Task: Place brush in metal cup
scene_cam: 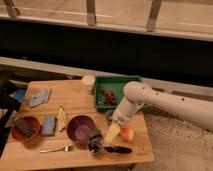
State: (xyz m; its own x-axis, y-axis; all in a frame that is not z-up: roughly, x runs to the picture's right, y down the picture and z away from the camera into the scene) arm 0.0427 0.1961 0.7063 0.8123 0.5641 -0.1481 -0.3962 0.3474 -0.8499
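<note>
The brush [118, 149] is a slim black tool lying flat on the wooden table [75, 107], near its front edge. The metal cup [95, 142], small and shiny, stands just left of the brush and in front of the purple bowl [80, 128]. My gripper [108, 137] hangs at the end of the white arm [165, 102], which reaches in from the right. It points down and to the left, between the cup and the brush and above them.
A small orange round thing [127, 133] lies right of the gripper. A green tray [118, 91] and a cream-white cup [88, 82] stand at the back. To the left are a banana [61, 118], a blue sponge [48, 125], a brown bowl [24, 128], a grey cloth [39, 97] and a silver spoon [55, 148].
</note>
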